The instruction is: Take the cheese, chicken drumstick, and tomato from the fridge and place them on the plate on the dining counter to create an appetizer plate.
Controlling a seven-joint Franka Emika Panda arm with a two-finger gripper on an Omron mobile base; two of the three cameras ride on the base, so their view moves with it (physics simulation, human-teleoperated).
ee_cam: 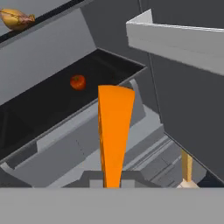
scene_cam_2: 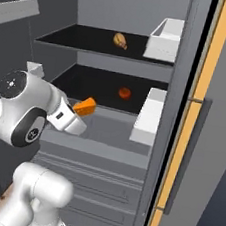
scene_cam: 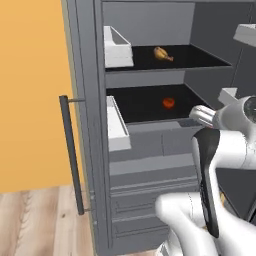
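End effector (ee_cam: 113,181) pinching cheese (ee_cam: 114,131), tomato (ee_cam: 78,82) on fridge (scene_cam: 150,150) shelf beyond

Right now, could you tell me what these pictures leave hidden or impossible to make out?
- Claw fingertips: in the right base view the cheese covers them; in the hand view they show beside the cheese's base.
- Cheese in the left base view: hidden behind the arm.
- Fridge lower drawers: shut fronts hide any contents, and the arm covers part of them.
- Chicken drumstick: cut by the hand view's left edge.
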